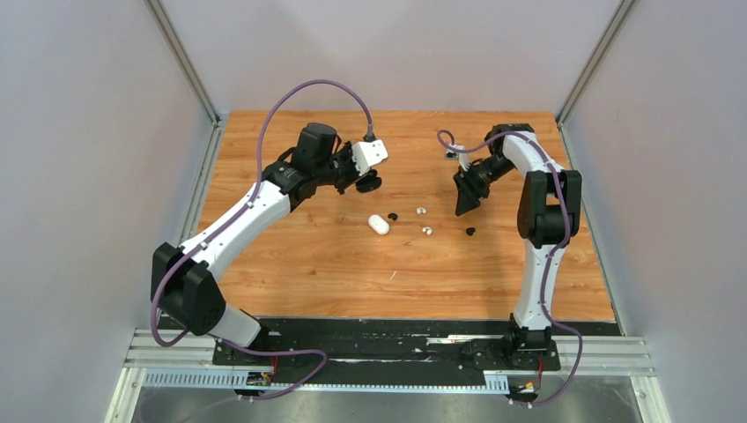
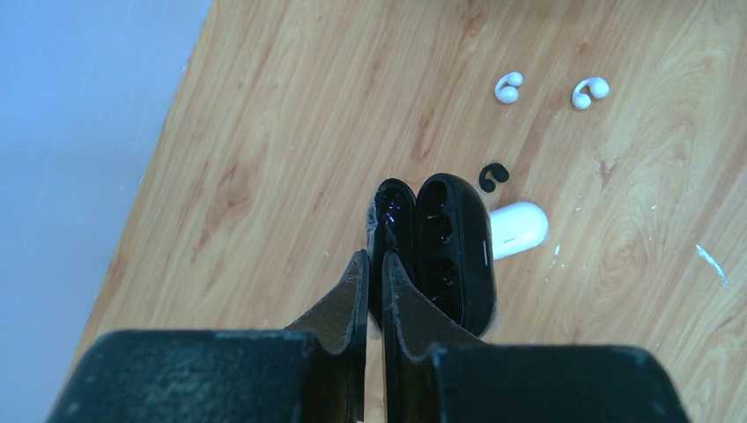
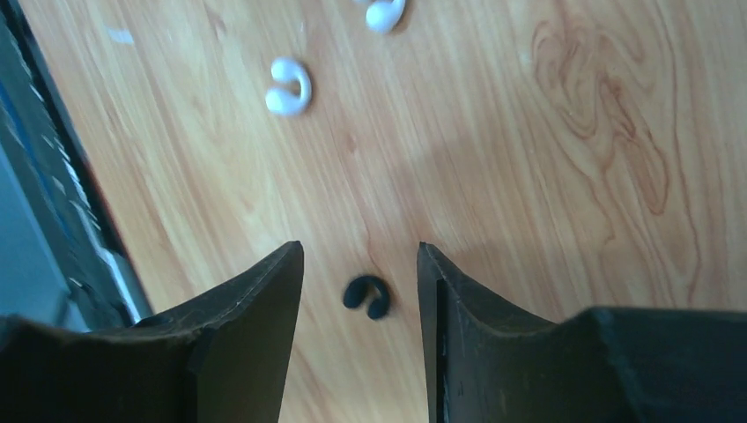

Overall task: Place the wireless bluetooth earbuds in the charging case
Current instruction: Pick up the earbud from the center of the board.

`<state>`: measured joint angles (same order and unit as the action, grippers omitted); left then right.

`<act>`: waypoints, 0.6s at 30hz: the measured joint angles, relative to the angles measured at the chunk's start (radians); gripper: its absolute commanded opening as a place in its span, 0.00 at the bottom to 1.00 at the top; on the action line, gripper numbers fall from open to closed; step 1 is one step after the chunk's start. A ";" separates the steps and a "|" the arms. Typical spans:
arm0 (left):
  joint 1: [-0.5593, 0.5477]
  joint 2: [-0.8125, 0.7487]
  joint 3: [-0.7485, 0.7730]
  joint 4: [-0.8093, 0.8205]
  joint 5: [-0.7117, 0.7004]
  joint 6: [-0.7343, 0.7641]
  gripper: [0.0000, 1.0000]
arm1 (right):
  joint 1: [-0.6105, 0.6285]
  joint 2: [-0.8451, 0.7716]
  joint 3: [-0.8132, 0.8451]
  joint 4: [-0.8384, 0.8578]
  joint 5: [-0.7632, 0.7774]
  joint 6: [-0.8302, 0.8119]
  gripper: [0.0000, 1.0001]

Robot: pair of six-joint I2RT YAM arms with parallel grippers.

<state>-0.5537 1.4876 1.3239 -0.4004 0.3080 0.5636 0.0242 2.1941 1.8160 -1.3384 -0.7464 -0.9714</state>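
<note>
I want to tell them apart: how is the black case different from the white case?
The black case is open; the white case looks shut. The left gripper pinches the black case; the white case lies loose on the table. Both are pebble-shaped.

View from above: a light-brown wooden tabletop [image 1: 335, 273] with two white-and-black robot arms. The left gripper [image 1: 364, 185] reaches toward the middle, a small black rounded case [image 1: 373, 183] at its tip. Nearby lie a white pebble-shaped case [image 1: 379, 224] with a tiny black earbud [image 1: 393, 215] just beside it, a tiny white earbud [image 1: 421, 211], a second white earbud [image 1: 427, 231] — and a second black earbud [image 1: 470, 232] near the down-pointing right gripper [image 1: 462, 209].
</note>
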 measured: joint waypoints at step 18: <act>0.000 -0.026 -0.008 0.000 -0.016 0.006 0.00 | 0.018 -0.025 -0.153 -0.052 0.167 -0.674 0.48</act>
<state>-0.5537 1.4612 1.3159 -0.4004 0.2924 0.5701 0.0422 2.1693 1.6634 -1.3903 -0.5789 -1.6459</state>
